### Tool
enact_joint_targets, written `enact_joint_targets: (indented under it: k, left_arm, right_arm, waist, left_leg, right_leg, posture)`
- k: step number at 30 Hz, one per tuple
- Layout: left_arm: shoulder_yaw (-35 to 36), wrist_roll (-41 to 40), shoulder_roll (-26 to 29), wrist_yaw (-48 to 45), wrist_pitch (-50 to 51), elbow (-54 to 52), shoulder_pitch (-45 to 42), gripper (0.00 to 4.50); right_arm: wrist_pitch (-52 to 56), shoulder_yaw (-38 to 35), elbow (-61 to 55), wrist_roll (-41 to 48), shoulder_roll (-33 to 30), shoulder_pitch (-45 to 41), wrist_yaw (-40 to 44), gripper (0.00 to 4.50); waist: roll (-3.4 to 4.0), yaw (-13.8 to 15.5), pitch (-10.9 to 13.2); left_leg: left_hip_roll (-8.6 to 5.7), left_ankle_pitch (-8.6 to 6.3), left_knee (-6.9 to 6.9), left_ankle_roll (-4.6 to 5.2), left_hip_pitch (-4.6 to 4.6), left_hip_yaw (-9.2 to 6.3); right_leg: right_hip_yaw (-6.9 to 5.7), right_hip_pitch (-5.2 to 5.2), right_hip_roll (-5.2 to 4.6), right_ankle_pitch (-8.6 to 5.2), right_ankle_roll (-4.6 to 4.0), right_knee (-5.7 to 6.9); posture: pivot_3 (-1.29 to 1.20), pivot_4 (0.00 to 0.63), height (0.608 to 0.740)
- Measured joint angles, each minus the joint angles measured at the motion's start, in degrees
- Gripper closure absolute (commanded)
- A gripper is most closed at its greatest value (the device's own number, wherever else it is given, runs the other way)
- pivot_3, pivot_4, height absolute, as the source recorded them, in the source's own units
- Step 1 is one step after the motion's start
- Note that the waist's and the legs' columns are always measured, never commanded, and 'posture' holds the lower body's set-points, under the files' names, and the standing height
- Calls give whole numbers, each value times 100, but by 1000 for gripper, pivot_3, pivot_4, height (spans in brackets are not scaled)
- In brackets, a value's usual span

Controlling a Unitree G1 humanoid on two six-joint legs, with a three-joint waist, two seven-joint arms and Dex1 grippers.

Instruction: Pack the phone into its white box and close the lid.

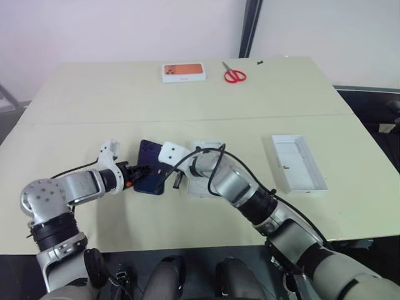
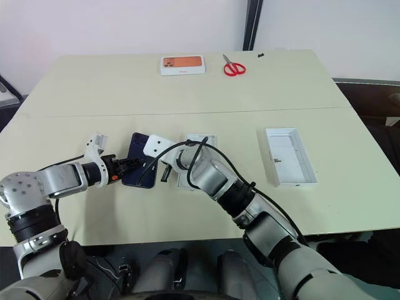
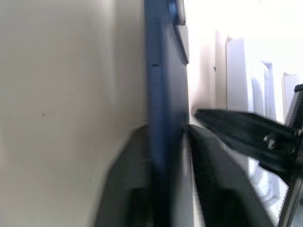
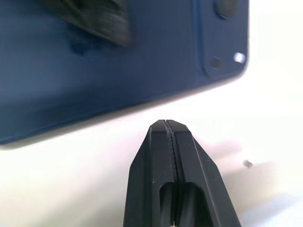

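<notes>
The dark navy phone [image 1: 149, 167] is held up off the table just left of centre, its camera block [image 4: 222, 38] close in the right wrist view. My left gripper [image 1: 139, 172] comes in from the left and is closing on the phone's near edge, one finger [image 3: 128, 179] on each face. My right gripper [image 4: 165, 124] is shut and empty, its tips beside the phone's long edge without holding it. The white box [image 2: 203, 139] sits right behind the right wrist, partly hidden by that arm. The lid [image 1: 300, 164] lies open side up, well off to the right.
At the far edge of the table lie a white box with an orange phone picture [image 1: 184, 72] and red scissors [image 1: 234, 75]. A seam runs across the cream table [image 1: 94, 112]. Its right edge is close to the lid.
</notes>
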Motion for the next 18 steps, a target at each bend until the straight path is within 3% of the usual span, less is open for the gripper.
enact_joint_targets:
  k: [11,15,18]
  left_arm:
    - [313,-540,-209,503,0,44,51,3227]
    - [429,-817,-314,680,0,73,48,4455]
    - [444,-1154,-427,906,-33,77,98,4455]
  right_arm:
    - [679,-588,-1544,347,-767,140,441,4500]
    - [778,-675,-1981,532,-1098,362,589,4500]
    - [492,-967,-2534,896,-1523,852,880,4500]
  waist:
    - [-1,22,0]
    - [-2,28,1]
    - [-6,31,3]
  left_leg:
    - [0,0,1,0,-3,0]
    - [0,0,0,0,-4,0]
    - [0,0,0,0,-7,1]
  right_leg:
    - [0,9,0,0,0,-1]
    - [1,13,0,0,0,-1]
    - [2,19,-1,0,0,-6]
  posture:
    - [0,150,740]
    - [0,150,740]
    - [0,150,740]
